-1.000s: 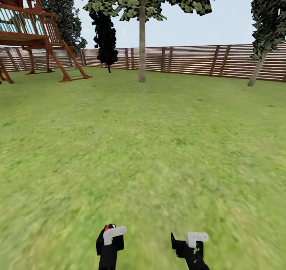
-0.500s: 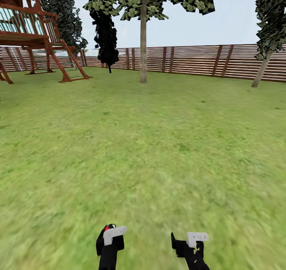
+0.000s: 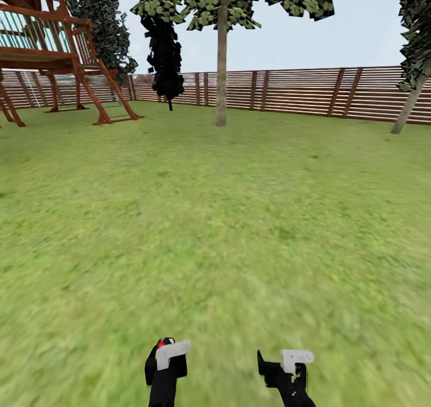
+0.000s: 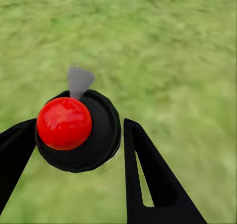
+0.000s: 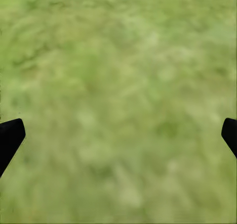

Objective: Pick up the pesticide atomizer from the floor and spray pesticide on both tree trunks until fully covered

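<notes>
lawn ahead, atomizer in the left gripper

grass fills most of the head view: a wide green lawn (image 3: 239, 215) running to a brown slatted wooden fence (image 3: 299, 90) at the far side. one tree (image 3: 222, 66) stands upright in front of the fence near the middle, its grey-brown trunk straight under a leafy green crown. another tree (image 3: 413, 96) leans at the right edge. a wooden play tower (image 3: 54, 54) stands at the far left, with a thin black-leaved tree (image 3: 164, 60) just beside it toward the middle.

both arms show low in the head view, well apart from the trees. the left gripper (image 4: 74, 150) pinches the pesticide atomizer (image 4: 79, 130), a round black body with a red ball on it and a small grey nozzle pointing away over the grass; a black finger sits on each side of it. in the head view the same red dot peeks out beside the left gripper's white finger (image 3: 173, 352).

the right gripper (image 5: 118, 135) is spread wide, its two black fingertips (image 5: 10, 137) at opposite edges of its wrist view with bare grass between them.
</notes>
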{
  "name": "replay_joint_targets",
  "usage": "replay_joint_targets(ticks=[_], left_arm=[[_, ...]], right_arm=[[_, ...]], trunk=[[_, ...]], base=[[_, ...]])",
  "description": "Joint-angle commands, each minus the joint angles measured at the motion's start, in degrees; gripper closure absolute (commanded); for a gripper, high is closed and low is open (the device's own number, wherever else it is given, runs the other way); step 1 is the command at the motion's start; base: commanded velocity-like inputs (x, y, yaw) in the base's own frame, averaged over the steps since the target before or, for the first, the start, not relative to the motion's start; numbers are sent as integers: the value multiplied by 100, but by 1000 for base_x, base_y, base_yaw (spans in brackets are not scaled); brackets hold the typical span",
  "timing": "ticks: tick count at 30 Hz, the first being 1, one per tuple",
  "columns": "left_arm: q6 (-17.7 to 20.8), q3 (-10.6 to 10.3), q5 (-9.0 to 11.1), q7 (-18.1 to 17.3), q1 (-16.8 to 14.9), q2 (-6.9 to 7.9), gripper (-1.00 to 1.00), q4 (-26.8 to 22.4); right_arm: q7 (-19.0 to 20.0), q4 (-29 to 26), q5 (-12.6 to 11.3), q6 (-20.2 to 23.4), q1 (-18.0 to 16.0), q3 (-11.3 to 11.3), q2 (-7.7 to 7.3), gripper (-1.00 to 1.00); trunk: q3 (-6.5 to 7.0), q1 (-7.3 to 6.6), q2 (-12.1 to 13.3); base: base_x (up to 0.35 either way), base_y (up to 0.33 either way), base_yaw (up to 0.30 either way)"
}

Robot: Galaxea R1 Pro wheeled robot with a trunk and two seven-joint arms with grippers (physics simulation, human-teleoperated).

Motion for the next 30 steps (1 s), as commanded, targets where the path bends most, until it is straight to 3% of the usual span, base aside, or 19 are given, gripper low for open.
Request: replay_joint_targets(ticks=[1,30], left_arm=[[-37,-20,50,23,-6,3,100,0],[-34,-20,45,16,-6,-1,100,29]], right_arm=[[-38,-9,14,38,0,12,1,-100],[-35,-4,7,38,0,-3,-3,-100]], trunk=[[-5,2,-2],[-5,2,-2]], base=[[335,0,63],[335,0,4]])
